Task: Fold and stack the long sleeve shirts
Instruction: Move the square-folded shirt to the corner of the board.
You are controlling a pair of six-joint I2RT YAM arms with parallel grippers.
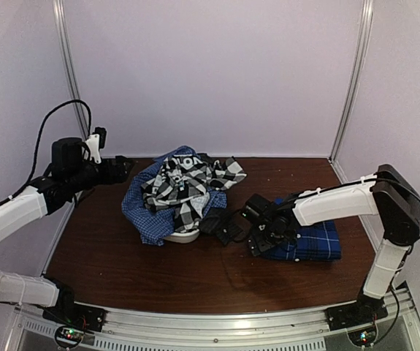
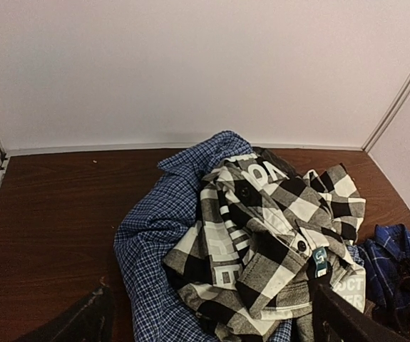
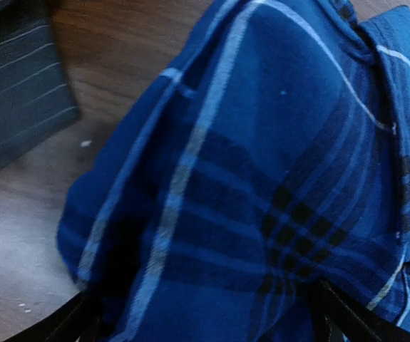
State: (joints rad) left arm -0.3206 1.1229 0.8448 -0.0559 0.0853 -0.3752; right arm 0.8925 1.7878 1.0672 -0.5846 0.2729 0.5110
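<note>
Though a black cloth [image 1: 220, 223] lies just beside it, we see the right gripper [image 1: 266, 235] spread over the royal blue shirt [image 1: 319, 241]. The left gripper [image 1: 122, 170] gapes wide. The check shirt [image 1: 188, 183] pile half hides a white object [image 1: 182, 236].

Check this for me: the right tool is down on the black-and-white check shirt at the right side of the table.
Wrong shirt. The right tool is down on the royal blue plaid shirt at the right side of the table; the top external view shows it.

Crumpled check shirt [image 1: 184, 186]; folded blue shirt [image 1: 318, 241]
</note>
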